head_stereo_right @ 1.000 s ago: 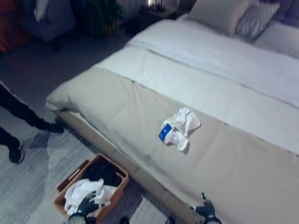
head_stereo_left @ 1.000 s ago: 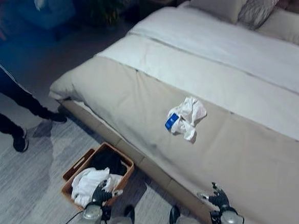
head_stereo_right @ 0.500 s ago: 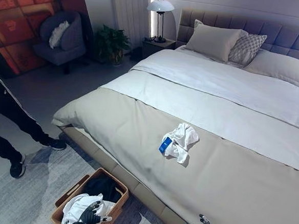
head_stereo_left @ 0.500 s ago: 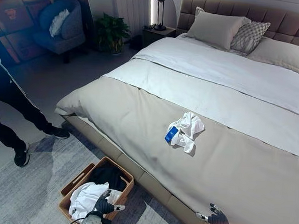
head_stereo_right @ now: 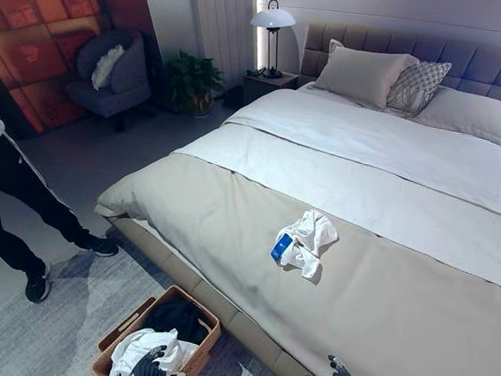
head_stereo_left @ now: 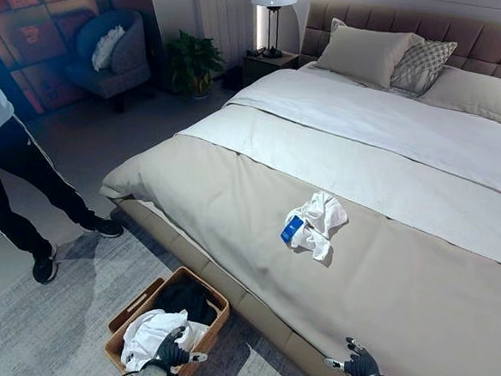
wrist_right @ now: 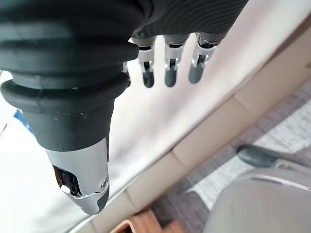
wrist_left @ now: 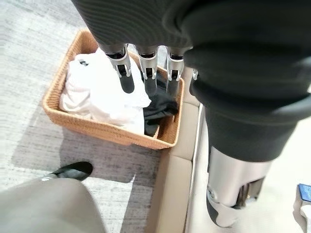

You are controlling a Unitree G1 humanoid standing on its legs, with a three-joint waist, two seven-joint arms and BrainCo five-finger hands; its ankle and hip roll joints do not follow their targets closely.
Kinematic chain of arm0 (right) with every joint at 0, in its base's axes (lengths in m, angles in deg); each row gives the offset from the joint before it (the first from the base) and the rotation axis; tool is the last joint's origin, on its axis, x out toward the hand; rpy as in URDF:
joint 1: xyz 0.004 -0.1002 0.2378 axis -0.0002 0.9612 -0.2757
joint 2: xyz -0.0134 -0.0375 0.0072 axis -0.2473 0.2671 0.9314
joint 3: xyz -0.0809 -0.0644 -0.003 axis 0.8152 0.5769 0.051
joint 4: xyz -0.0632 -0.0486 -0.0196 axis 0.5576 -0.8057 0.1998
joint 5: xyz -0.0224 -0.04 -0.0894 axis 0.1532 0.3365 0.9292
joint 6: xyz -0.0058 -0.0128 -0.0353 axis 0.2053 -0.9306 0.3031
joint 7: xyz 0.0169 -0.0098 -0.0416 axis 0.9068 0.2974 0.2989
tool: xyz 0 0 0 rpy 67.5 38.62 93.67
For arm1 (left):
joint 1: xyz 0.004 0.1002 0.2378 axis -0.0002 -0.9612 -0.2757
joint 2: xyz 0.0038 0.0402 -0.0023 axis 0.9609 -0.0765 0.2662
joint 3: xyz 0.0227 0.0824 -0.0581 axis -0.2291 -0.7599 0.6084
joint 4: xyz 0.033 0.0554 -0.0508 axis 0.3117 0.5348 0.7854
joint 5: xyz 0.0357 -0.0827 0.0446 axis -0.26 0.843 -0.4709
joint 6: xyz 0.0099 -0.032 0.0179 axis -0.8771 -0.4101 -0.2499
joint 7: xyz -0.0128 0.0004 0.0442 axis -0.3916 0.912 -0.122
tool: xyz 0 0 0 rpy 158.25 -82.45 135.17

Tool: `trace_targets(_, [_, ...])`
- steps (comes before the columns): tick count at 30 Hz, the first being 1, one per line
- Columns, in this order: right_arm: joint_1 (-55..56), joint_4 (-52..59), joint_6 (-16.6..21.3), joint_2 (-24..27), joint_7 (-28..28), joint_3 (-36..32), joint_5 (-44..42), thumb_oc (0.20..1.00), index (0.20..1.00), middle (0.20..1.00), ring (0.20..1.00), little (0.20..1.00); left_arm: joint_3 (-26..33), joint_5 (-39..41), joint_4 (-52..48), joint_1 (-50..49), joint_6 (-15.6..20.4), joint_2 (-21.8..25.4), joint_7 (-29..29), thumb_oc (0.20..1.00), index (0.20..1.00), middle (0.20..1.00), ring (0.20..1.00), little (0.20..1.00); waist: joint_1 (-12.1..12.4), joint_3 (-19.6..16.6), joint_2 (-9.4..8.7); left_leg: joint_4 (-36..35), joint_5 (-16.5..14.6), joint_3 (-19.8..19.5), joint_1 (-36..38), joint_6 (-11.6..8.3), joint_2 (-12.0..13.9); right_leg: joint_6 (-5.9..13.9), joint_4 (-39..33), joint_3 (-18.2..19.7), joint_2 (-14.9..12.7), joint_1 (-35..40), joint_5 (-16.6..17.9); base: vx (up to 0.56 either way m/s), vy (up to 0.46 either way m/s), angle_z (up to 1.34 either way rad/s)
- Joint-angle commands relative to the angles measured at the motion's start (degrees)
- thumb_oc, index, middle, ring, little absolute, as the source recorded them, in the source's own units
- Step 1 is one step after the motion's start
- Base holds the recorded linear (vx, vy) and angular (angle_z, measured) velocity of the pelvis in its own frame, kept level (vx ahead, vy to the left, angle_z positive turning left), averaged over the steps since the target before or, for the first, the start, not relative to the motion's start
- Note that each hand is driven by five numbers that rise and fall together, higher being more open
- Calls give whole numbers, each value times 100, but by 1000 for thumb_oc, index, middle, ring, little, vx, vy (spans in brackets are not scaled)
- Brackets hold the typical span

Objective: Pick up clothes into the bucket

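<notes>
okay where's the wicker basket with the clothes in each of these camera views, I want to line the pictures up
Left eye view: the basket sits bottom left, on the floor beside the bed.
Right eye view: same basket, bottom left, slightly lower.
Left wrist view: basket in the upper left, under the left hand.
Right wrist view: a wooden-brown corner at the bottom edge may be it; I cannot tell.
Shared landmark: the white clothes inside, next to a dark garment.

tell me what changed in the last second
The camera tilted up, so more of the room shows. The person by the rug has stayed in place. Nothing was grasped or released: both hands, left hand and right hand, hang open. The white garment lies unmoved on the bed, the basket unchanged.
</notes>
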Motion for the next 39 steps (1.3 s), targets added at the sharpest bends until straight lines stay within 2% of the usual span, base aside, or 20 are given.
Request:
trace_targets(1, [-463, -1, -11, 16, -90, 192, 131, 1000, 1000, 1000, 1000, 1000, 51, 22, 62, 220, 123, 40, -64, 1000, 1000, 1000, 1000, 1000, 41, 182, -433, 316, -397, 29, -47, 134, -371, 189, 208, -12, -216, 60, -73, 0, 0, 0])
trace_targets(7, [-416, 53, 24, -25, -131, 221, 133, 1000, 1000, 1000, 1000, 1000, -53, 332, -296, 269, 231, -11, -113, 1000, 1000, 1000, 1000, 1000, 27, 200, -460, 261, -361, 9, -49, 129, -361, 199, 147, -25, -223, 65, -42, -2, -4, 2])
trace_targets(15, [-451, 52, 6, -71, -318, 73, -11, 1000, 1000, 1000, 1000, 1000, -159, 269, -246, 264, 213, -51, -103, 1000, 1000, 1000, 1000, 1000, 18, 280, -456, 247, -345, 2, -105, 131, -356, 205, 106, -5, -206, -7, 1, 0, 0, 0])
trace_targets(23, [-1317, 856, 148, 484, -691, -186, -198, 1000, 1000, 1000, 1000, 1000, -111, 376, -344, 281, 270, 132, 79, 1000, 1000, 1000, 1000, 1000, 104, 676, -411, 324, -196, -123, -570, 116, -376, 194, 339, -73, -222, -496, 35, -97, -6, 4])
trace_targets(24, [-1787, 793, 169, 726, -880, -276, -233, 1000, 1000, 1000, 1000, 1000, -176, 488, -473, 289, 309, 201, 150, 1000, 1000, 1000, 1000, 1000, 163, 842, -373, 362, -113, -206, -791, 116, -402, 182, 463, -133, -232, -731, 49, -150, 6, 10])
trace_targets(28, [-2729, 426, 160, 1125, -1315, -476, -446, 1000, 1000, 1000, 1000, 1000, -274, 903, -758, 251, 372, 239, 287, 1000, 1000, 1000, 1000, 1000, 306, 1072, -249, 433, -15, -370, -1141, 165, -443, 161, 936, -278, -288, -1237, -30, -78, 26, 25])
trace_targets(31, [-3066, 277, 125, 1246, -1465, -469, -441, 1000, 1000, 1000, 1000, 1000, -364, 987, -850, 243, 387, 250, 310, 1000, 1000, 1000, 1000, 1000, 350, 1173, -189, 498, -4, -444, -1255, 188, -478, 134, 1178, -304, -331, -1395, -123, -1, 25, 21])
trace_targets(32, [-3408, 181, 98, 1399, -1771, -425, -265, 1000, 1000, 1000, 1000, 1000, -527, 948, -1029, 198, 408, 308, 371, 1000, 1000, 1000, 1000, 1000, 426, 1342, -100, 624, -7, -543, -1408, 199, -533, 117, 1464, -395, -413, -1568, -253, -24, 28, 13])
trace_targets(34, [-3556, 164, 95, 1397, -1819, -367, -230, 1000, 1000, 1000, 1000, 1000, -577, 925, -1101, 187, 419, 320, 406, 1000, 1000, 1000, 1000, 1000, 434, 1393, -79, 707, -21, -570, -1494, 203, -564, 106, 1575, -394, -444, -1661, -296, -29, 21, 20])
trace_targets(35, [-3924, 153, 82, 1550, -2054, -266, -85, 1000, 1000, 1000, 1000, 1000, -684, 917, -1228, 178, 411, 368, 505, 1000, 1000, 1000, 1000, 1000, 508, 1590, -25, 970, -70, -617, -1713, 223, -612, 87, 1886, -342, -493, -1889, -394, -43, 0, 23])
trace_targets(39, [-4582, -60, 102, 1684, -2425, -211, -156, 1000, 1000, 1000, 1000, 1000, -940, 1069, -1394, 221, 450, 343, 643, 1000, 1000, 1000, 1000, 1000, 616, 1874, 34, 1322, -92, -760, -2159, 220, -681, 83, 2374, -426, -617, -2283, -515, -53, -27, 21])
